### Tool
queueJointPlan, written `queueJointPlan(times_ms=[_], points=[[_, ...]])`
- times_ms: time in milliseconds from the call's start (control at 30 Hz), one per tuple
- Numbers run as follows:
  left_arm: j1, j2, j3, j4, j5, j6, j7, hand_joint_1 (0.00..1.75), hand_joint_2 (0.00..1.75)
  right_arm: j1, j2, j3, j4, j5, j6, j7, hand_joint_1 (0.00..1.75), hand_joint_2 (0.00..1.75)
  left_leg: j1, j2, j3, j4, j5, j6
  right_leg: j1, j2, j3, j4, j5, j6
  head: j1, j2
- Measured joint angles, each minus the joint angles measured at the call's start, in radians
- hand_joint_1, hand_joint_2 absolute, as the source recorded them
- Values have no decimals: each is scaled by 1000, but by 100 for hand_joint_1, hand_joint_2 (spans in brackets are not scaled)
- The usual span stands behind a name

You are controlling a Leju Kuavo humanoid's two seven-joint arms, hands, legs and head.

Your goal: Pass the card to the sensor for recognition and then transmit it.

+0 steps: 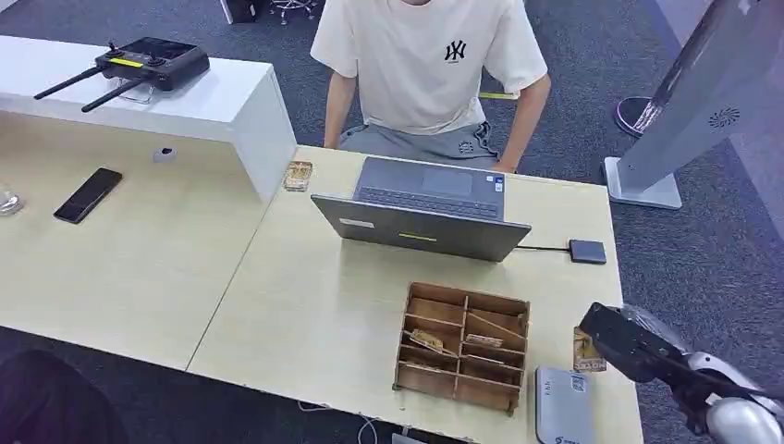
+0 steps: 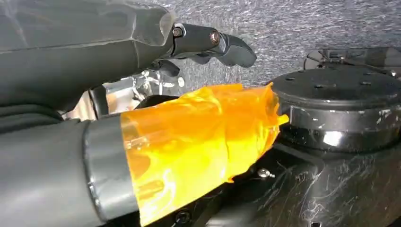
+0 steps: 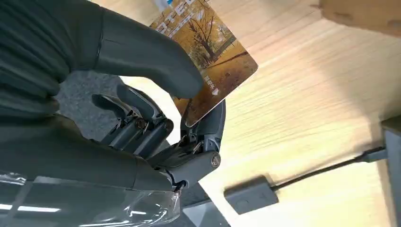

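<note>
Hanging off to the robot's left side, the left hand grips nothing, its dark fingers curled over grey carpet, the thumb wrapped in orange film; moving right onto the table, a wooden organiser sits near the front edge, cards lying in its compartments, with an open laptop behind it; just beside the organiser, at the front right corner, lies a grey reader, which I take for the sensor, though a small dark box on a cable at the right edge could be it instead; and there's the right hand, pinching the card between thumb and fingers over that right edge. The risk, as I judge it: the pinch catches just one end of the card, so a tilt or a brush against the organiser's wall could twist it loose, dropping it off the table edge.
</note>
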Motion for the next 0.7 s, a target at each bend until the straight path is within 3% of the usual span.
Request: queueJointPlan(times_ms=[333, 700], points=[[7, -14, 28, 0, 65, 0, -16, 0, 0, -68, -68, 89, 45, -86, 50, 14, 175, 175, 0, -1, 0, 0, 0, 0, 0, 0, 0, 0, 0, 0, 0, 0], [-12, -14, 21, 6, 186, 0, -89, 0, 0, -92, -133, 186, 52, -192, 105, 61, 175, 175, 0, -1, 0, 0, 0, 0, 0, -1, 0, 0, 0, 0, 0, 0]])
